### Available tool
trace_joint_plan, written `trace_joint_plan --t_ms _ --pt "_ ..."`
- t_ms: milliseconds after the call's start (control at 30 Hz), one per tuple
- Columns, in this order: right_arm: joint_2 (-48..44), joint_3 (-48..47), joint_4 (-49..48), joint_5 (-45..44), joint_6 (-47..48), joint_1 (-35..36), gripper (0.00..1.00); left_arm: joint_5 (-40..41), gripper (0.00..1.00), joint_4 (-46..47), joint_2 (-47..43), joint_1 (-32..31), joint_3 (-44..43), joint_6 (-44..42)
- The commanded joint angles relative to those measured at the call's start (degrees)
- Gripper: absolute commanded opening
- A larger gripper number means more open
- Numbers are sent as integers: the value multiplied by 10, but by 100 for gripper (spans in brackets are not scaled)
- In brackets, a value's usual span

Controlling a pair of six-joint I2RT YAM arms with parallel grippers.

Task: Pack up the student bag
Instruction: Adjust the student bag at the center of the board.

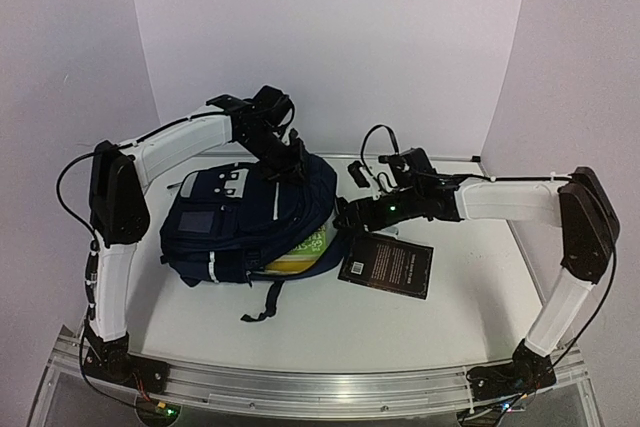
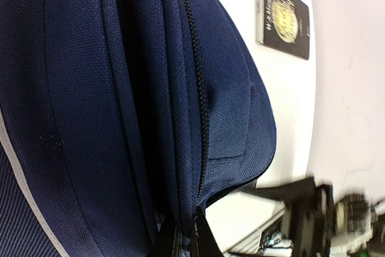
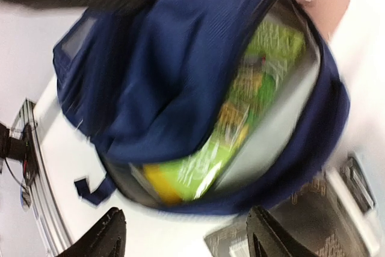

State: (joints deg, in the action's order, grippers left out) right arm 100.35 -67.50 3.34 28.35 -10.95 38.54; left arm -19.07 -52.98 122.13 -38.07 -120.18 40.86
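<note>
The left gripper sits on the upper edge of the student bag, and its fingers are pressed together on a fold of navy fabric, with the black zipper running straight out from between them. The rest of the bag lies on the table below and ahead of those fingers, on its back with the striped front pocket facing up and a black strap trailing off its near edge. The right gripper hovers just beside the bag's open mouth with its fingers spread wide and nothing between them. Directly ahead of these fingers the main compartment gapes, showing pale grey lining and a green-and-yellow book lying inside it; the wrist view is blurred, so the cover print cannot be read. A black book lies flat on the table just beside and beneath the right fingers, close to the bag's open edge but outside it. A small black object rests on the table beyond the right fingers, apart from the bag.
</note>
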Motion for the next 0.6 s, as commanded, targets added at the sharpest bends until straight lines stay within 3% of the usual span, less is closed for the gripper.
trace_joint_plan --t_ms 0,133,267,333,467,567 --pt "-62 40 45 9 20 0 69 40 1 22 23 35 -64 0" --pt "-85 60 49 13 25 7 69 38 13 3 60 40 -124 -15" --pt "-88 48 41 -13 45 49 66 42 39 -28 69 49 -175 -17" --pt "-80 43 22 -29 46 82 63 55 48 -47 36 49 -159 -17" --pt "-42 34 -46 -73 25 143 60 105 63 -25 -99 49 27 30" --pt "1 14 -84 -92 -4 185 59 135 68 -10 -199 50 160 82"
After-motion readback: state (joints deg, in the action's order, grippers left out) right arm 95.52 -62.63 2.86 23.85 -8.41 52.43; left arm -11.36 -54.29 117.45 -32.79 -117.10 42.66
